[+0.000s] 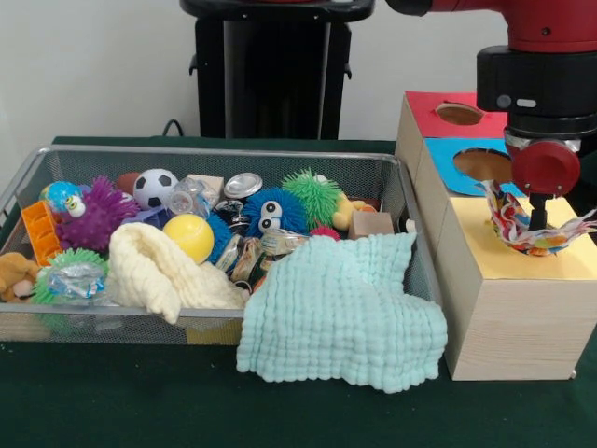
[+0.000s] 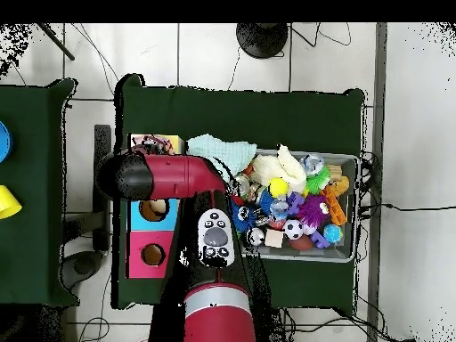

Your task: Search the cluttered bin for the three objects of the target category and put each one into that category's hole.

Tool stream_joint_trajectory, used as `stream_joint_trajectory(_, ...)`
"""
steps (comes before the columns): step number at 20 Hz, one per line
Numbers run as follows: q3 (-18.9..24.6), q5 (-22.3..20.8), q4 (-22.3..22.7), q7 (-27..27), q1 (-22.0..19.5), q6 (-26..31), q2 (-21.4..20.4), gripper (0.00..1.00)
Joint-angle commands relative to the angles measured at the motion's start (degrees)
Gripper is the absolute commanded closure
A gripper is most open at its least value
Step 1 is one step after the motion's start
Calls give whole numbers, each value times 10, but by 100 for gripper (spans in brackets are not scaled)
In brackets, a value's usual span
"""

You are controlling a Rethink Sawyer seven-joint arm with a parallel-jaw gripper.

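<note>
Tool (image 1: 538,224) clamped on crumpled white polka-dot fabric piece (image 1: 522,229), multicoloured dots, over yellow-topped box (image 1: 522,280).

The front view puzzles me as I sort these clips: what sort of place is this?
Probably a robotics lab: a red robot arm works at a green-covered table holding a wire bin of toys and colour-topped wooden sorting boxes.

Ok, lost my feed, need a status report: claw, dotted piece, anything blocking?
Claw over yellow-topped box, fingers hidden. Polka-dot piece bunched around it, on the box top. Mint cloth drapes over bin rim, clear of the box.
</note>
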Motion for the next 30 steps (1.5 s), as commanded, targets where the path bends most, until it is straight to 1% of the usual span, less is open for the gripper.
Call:
stream_joint_trajectory(1,12,22,24,158,-19,48,-26,100)
stream_joint_trajectory(6,6,23,17,161,-15,59,-28,100)
stream_joint_trajectory(11,-1,23,20,164,-7,84,-45,100)
stream_joint_trajectory(14,-1,19,17,161,-8,77,-42,100)
stream_joint_trajectory(19,-5,20,16,166,-6,85,-44,100)
stream_joint_trajectory(22,0,14,10,153,-6,83,-42,100)
stream_joint_trajectory(24,9,4,10,136,-10,65,-43,100)
stream_joint_trajectory(26,6,2,8,137,-6,66,-41,100)
stream_joint_trajectory(28,-10,4,4,152,1,71,-38,100)
stream_joint_trajectory(30,4,15,17,154,-16,57,-45,100)
